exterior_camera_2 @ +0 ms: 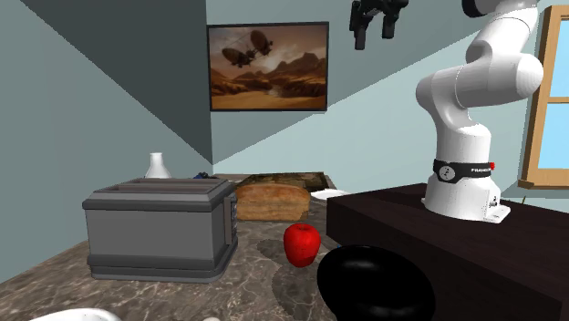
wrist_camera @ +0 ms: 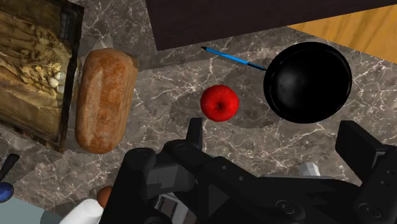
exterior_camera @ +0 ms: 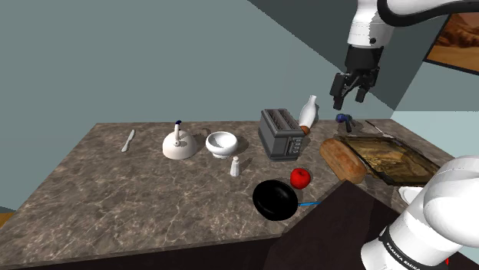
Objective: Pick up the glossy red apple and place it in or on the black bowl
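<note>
The glossy red apple (exterior_camera: 300,178) (exterior_camera_2: 301,243) (wrist_camera: 220,102) rests on the marble counter, just beside the black bowl (exterior_camera: 275,199) (exterior_camera_2: 374,283) (wrist_camera: 308,82) and not touching it. My gripper (exterior_camera: 353,88) (exterior_camera_2: 376,18) (wrist_camera: 277,143) hangs high above the counter, well over the apple and bowl, pointing down. Its black fingers (wrist_camera: 194,133) stand wide apart with nothing between them. Seen from the wrist, the apple lies beyond one finger and the bowl beyond the other.
A bread loaf (exterior_camera: 342,159) (wrist_camera: 105,98) and a baking tray (exterior_camera: 388,157) (wrist_camera: 35,70) lie near the apple. Behind stand a toaster (exterior_camera: 280,132) (exterior_camera_2: 160,228), a white bottle (exterior_camera: 308,113), a kettle (exterior_camera: 179,144), a white bowl (exterior_camera: 222,143) and a shaker (exterior_camera: 236,166). A blue pen (wrist_camera: 235,58) lies by the dark stand (exterior_camera_2: 438,237).
</note>
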Robot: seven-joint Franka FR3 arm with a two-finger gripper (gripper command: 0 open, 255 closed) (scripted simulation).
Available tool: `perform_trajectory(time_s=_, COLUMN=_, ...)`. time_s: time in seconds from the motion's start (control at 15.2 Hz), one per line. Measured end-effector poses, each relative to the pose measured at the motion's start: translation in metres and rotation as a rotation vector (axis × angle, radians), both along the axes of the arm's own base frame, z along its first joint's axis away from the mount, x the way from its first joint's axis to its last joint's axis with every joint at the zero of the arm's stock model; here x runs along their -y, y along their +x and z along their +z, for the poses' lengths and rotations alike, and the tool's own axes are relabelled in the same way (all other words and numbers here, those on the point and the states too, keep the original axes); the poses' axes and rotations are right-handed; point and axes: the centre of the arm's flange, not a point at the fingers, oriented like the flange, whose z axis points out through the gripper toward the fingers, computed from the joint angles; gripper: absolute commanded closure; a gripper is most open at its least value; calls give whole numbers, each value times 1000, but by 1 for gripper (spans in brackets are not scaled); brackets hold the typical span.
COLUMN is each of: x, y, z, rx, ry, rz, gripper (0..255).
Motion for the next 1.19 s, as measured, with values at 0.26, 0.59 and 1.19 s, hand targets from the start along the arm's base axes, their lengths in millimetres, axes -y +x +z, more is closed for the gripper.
perform_trajectory(time_s=0.26, x=8, y=5, z=-27, rx=7, ry=1, rz=4, gripper=0)
perform_trajectory(time_s=0.59, x=26, y=13, z=-86, rx=28, ry=4, rz=15, gripper=0)
perform_trajectory(time_s=1.19, x=50, y=37, z=-199, rx=67, ry=8, rz=34, gripper=0)
